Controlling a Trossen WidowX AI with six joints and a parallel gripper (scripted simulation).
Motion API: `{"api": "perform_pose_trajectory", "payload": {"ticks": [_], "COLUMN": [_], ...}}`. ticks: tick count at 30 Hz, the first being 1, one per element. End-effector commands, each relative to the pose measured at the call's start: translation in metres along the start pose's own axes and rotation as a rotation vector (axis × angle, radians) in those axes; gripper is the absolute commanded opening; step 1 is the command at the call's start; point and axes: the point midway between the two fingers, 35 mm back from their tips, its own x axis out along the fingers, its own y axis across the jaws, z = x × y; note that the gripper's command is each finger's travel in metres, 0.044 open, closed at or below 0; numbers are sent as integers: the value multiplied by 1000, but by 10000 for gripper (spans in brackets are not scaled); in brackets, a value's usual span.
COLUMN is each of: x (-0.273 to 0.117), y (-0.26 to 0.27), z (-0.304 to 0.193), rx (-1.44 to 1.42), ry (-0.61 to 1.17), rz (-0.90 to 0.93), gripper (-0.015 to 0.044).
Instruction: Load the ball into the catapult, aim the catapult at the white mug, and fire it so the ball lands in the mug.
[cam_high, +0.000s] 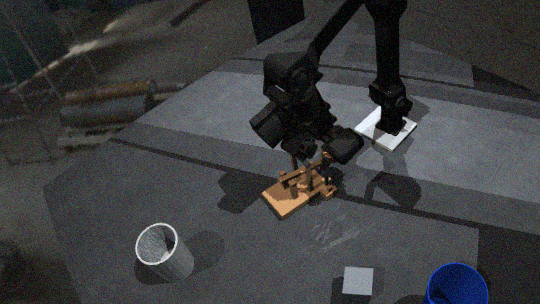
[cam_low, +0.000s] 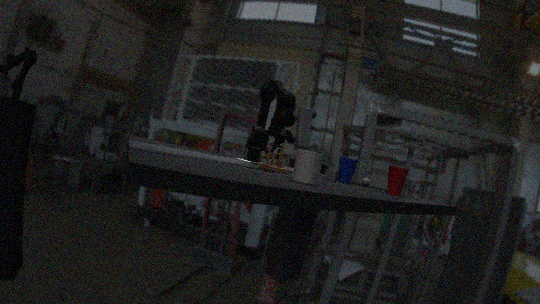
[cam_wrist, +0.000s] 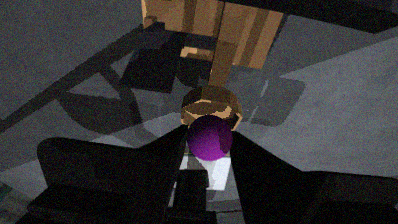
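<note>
My gripper (cam_wrist: 209, 133) (cam_high: 323, 146) is shut on the purple ball (cam_wrist: 210, 142), which sits between the fingertips in the wrist view. The catapult's round wooden cup (cam_wrist: 212, 95) shows just beyond the ball, partly covered by it. Whether ball and cup touch I cannot tell. The wooden catapult (cam_high: 286, 204) stands under the gripper; its arm (cam_wrist: 221, 65) leads from the cup to the frame. The fingers and wrist hide part of its cup end in the top view. The white mug (cam_high: 181, 264) (cam_low: 306, 167) stands upright, off the catapult's base end.
A blue cup (cam_high: 457, 285) (cam_low: 346, 171) stands at the lower right of the top view, with a pale block (cam_high: 358, 281) left of it. A red cup (cam_low: 397, 180) shows in the exterior view. The robot's base stands on a white plate (cam_high: 367, 128) behind the catapult.
</note>
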Motion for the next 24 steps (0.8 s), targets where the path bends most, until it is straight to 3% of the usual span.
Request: {"api": "perform_pose_trajectory", "payload": {"ticks": [1, 2, 12, 19, 24], "x": [-1, -1, -3, -65, -102], "y": [0, 0, 0, 0, 0], "z": [0, 0, 0, -22, -48], "rx": [0, 0, 0, 0, -1], "ry": [-1, -1, -6, -220, -364], "rz": [0, 0, 0, 3, 6], "gripper": [0, 0, 263, 440, 440]}}
